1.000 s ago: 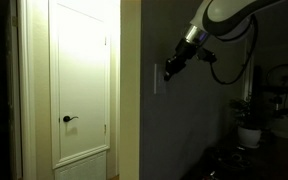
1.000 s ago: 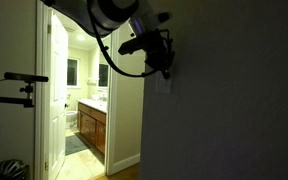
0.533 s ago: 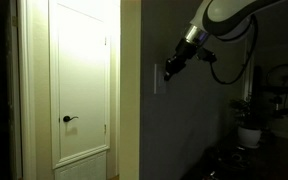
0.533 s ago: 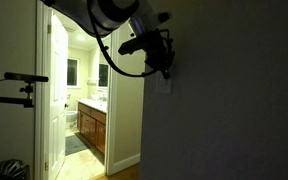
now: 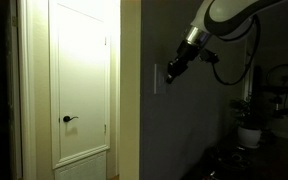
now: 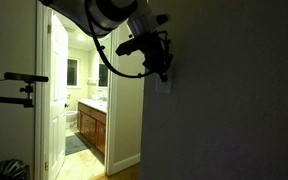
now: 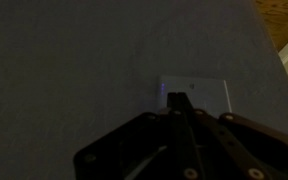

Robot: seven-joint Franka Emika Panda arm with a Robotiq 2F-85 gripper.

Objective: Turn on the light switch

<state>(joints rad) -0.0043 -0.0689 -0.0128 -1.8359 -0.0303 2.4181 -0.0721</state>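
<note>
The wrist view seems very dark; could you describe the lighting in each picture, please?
Wrist view: dim and soft, the light switch a faint pale patch behind the gripper. In both exterior views, only the doorway is bright; the wall lies in shadow.

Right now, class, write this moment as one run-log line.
stage: at switch | gripper: shut, tip at light switch | contact: cannot tell | wall: dark

Light switch point(image 7: 206, 90): pale rectangular plate, flat on wall.
</note>
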